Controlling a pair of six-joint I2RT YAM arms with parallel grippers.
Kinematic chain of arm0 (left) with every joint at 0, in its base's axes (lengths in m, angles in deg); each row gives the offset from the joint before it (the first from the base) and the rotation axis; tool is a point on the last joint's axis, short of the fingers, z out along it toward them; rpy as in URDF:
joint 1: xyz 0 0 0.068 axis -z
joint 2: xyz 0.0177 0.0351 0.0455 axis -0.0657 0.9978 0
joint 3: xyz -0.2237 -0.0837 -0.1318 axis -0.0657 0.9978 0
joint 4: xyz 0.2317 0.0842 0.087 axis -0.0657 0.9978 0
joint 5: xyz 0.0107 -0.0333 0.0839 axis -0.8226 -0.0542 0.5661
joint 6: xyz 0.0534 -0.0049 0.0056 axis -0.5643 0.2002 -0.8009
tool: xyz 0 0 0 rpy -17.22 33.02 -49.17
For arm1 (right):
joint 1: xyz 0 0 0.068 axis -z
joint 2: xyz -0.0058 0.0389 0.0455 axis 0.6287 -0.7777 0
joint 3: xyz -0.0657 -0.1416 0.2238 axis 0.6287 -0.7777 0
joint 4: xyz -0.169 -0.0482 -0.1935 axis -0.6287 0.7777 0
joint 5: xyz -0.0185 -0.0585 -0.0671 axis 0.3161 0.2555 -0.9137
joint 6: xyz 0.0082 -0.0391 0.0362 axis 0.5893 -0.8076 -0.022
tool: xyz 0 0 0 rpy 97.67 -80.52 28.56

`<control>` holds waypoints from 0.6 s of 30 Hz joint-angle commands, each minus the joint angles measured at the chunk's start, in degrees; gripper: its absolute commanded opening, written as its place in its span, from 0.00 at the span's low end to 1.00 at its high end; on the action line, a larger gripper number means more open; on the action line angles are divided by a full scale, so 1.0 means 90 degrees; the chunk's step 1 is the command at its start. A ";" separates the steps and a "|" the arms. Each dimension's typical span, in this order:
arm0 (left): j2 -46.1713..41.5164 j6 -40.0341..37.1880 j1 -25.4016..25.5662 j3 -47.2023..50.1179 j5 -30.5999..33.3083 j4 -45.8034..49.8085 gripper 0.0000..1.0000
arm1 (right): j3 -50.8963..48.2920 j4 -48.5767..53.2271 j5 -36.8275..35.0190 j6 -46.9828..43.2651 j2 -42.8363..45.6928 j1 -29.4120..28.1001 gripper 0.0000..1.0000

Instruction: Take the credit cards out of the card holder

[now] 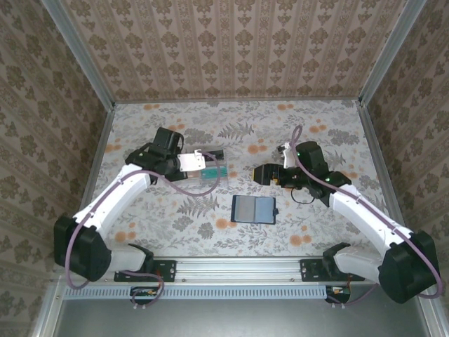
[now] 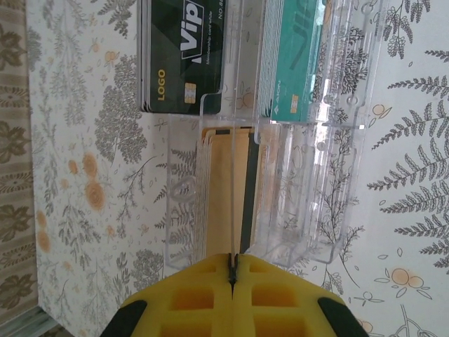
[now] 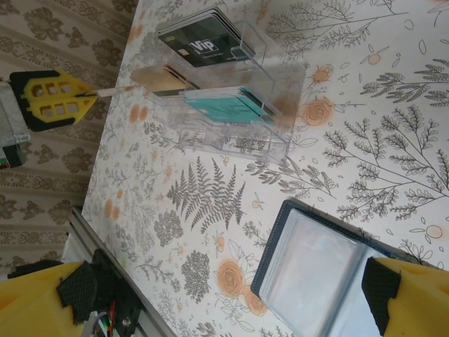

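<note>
From above, the clear box point(image 1: 210, 166) lies on the flowered table point(image 1: 316, 232). The left gripper point(image 1: 188, 163) sits just left of the box, pointing into it. The right gripper point(image 1: 258, 174) hovers to the right of the box, apart from it. The card holder point(image 1: 252, 209) lies spread open, nearer the arm bases than the box and to its right, with nothing touching it.

In the left wrist view, the left gripper point(image 2: 233, 272) has its yellow fingers point(image 2: 196, 298) pinched tight on a tan card point(image 2: 232, 203) seen edge-on. The card's far end reaches into the clear box's point(image 2: 337, 175) near compartment, alongside a stack of tan cards point(image 2: 205, 196). The box's far compartments hold black cards point(image 2: 179, 56) and teal cards point(image 2: 291, 63).

In the right wrist view, the right gripper point(image 3: 228, 295) has its fingers point(image 3: 77, 289) spread wide, gripping nothing. The card holder point(image 3: 323, 270) lies open below them, its see-through sleeves facing up, well short of the clear box point(image 3: 231, 105). Left of the box, the left gripper point(image 3: 90, 95) clamps the tan card point(image 3: 116, 91).
</note>
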State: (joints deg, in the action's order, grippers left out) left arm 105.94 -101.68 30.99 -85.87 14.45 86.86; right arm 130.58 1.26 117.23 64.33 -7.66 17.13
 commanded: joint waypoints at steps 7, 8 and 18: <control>0.0585 -0.0206 -0.0076 -0.0381 -0.0248 0.0210 0.00 | 0.0363 0.0135 -0.0034 -0.0230 -0.0249 -0.0007 1.00; 0.0585 -0.0214 -0.0076 -0.0370 -0.0226 0.0225 0.00 | 0.0365 0.0131 -0.0033 -0.0230 -0.0263 -0.0006 1.00; 0.0674 -0.0333 -0.0378 -0.0329 -0.0139 0.0282 0.00 | 0.0362 0.0043 0.0033 -0.0200 -0.0396 0.0003 1.00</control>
State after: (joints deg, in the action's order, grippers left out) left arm 111.29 -103.14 27.76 -87.47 13.71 87.49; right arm 132.05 1.37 117.25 63.45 -10.87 17.15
